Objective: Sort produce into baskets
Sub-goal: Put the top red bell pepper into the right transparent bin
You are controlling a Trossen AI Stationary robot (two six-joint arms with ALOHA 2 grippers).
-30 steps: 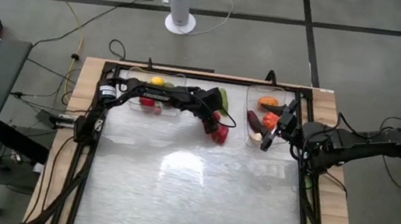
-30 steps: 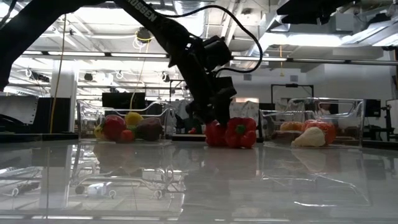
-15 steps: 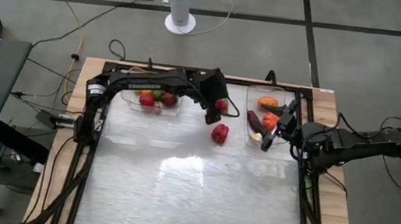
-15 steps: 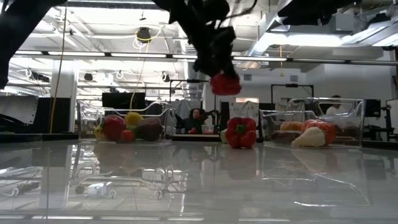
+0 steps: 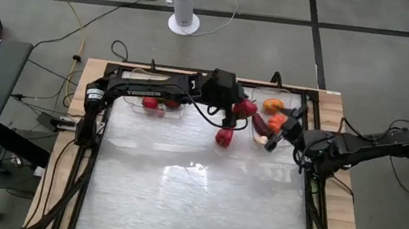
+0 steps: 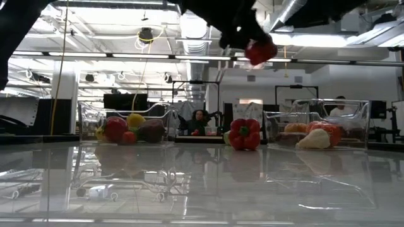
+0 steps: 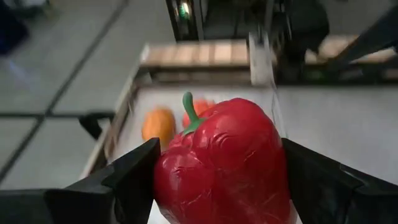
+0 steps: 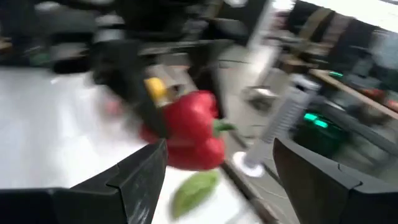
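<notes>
Bright overhead glare, blurred wrist views

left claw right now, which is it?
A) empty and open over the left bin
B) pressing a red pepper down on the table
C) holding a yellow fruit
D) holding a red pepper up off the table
D: the left claw grips a red pepper between its fingers, and the low view shows that pepper in the air, well above the second red pepper resting on the table.

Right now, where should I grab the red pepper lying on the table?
Take the red pepper across its broad lobed body, coming down from above: it lies on its side, stem toward the low camera, apart from both baskets, so its sides look free.
</notes>
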